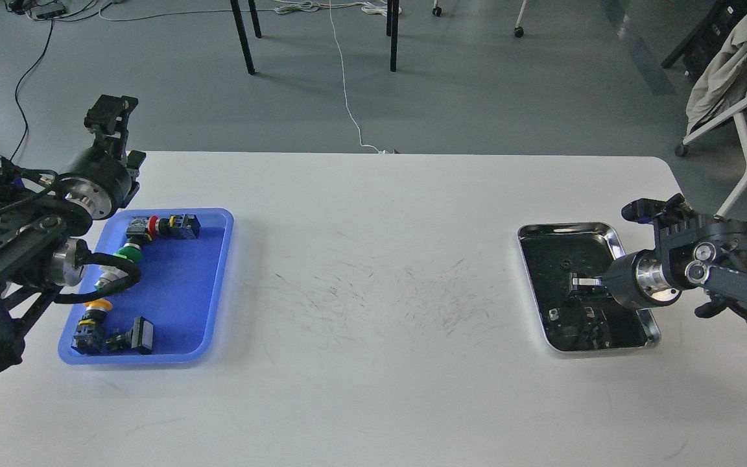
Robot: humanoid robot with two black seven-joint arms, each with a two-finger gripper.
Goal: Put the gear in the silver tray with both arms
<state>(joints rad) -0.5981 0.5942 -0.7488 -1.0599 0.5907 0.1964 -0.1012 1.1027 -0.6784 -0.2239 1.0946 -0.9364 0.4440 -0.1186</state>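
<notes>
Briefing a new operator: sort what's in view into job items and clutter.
Job: silver tray, blue tray of push-button parts, left gripper, right gripper.
Clutter: floor cables, chair with a cloth, table legs.

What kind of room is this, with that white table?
Probably a robotics lab or workshop. Loose cables run across a bare grey floor, and the white table holds a blue plastic tray of push-button switches and a silver tray.
</notes>
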